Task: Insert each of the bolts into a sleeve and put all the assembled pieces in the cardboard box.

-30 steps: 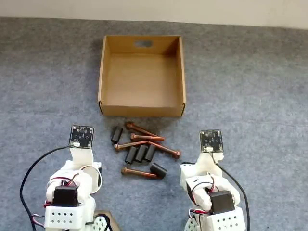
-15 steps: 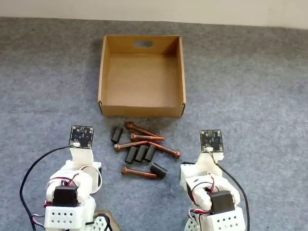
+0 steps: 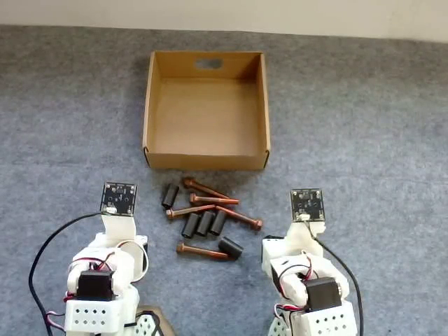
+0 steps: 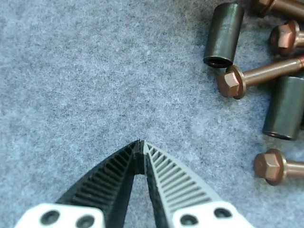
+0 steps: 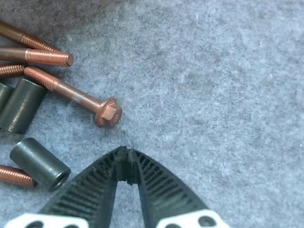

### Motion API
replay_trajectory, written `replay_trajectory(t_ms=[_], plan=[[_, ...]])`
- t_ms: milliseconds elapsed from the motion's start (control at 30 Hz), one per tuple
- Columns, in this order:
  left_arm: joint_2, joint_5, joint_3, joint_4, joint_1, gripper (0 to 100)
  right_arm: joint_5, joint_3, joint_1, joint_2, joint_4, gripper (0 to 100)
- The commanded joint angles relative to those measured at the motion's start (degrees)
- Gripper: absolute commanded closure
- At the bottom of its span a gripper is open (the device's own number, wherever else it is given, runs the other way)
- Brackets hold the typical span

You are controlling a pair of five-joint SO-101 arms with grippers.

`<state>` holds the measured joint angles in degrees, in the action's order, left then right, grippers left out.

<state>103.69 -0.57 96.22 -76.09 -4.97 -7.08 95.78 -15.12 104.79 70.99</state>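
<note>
None of the bolts [image 3: 213, 199] sits in a sleeve, and the cardboard box [image 3: 148, 112] holds nothing. On this evidence the task stands at its start: every insertion and every transfer to the box remains to be done. Bolts and sleeves [image 3: 204, 222] lie loose in one heap on the grey felt [image 3: 70, 105], between the two grippers and ahead of them, with the box beyond the heap.

The left gripper [image 4: 141, 148] is clenched, its tips meeting with nothing between them. It hangs over bare felt. The heap lies to its inner side, toward the other arm:
- a hex-headed bolt [image 4: 266, 166], nearest, level with the tips but apart from them;
- a near sleeve [image 4: 285, 107], just ahead of that bolt head;
- a second bolt [image 4: 235, 81] and a far sleeve [image 4: 223, 34], farther ahead.

The right gripper [image 5: 127, 159] is likewise clenched and empty, over felt. A flanged bolt [image 5: 108, 112] lies with its head just ahead of the tips, not touching them. A short sleeve [image 5: 38, 164] lies on its side beside the jaws, toward the left gripper. Another sleeve [image 5: 21, 107] and several threaded bolt ends lie beyond it.

Either gripper must release its jaws before a first pick.
</note>
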Motion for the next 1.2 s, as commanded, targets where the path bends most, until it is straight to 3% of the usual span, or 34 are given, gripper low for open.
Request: replay_trajectory(t_ms=[0,700,1033,1167], plan=[[0.4,-0.4,1.0,-0.3,-0.5,99,0.6,7.7,0.5,0.3,0.2,99.2],[0.4,-0.4,1.0,-0.3,-0.5,99,0.6,7.7,0.5,0.3,0.2,99.2],[0.4,-0.4,1.0,-0.3,-0.5,99,0.6,7.3,-12.4,0.3,-0.5,99.2],[0.4,-0.4,1.0,-0.3,-0.5,99,0.7,6.6,-13.8,0.3,-9.4,99.2]])
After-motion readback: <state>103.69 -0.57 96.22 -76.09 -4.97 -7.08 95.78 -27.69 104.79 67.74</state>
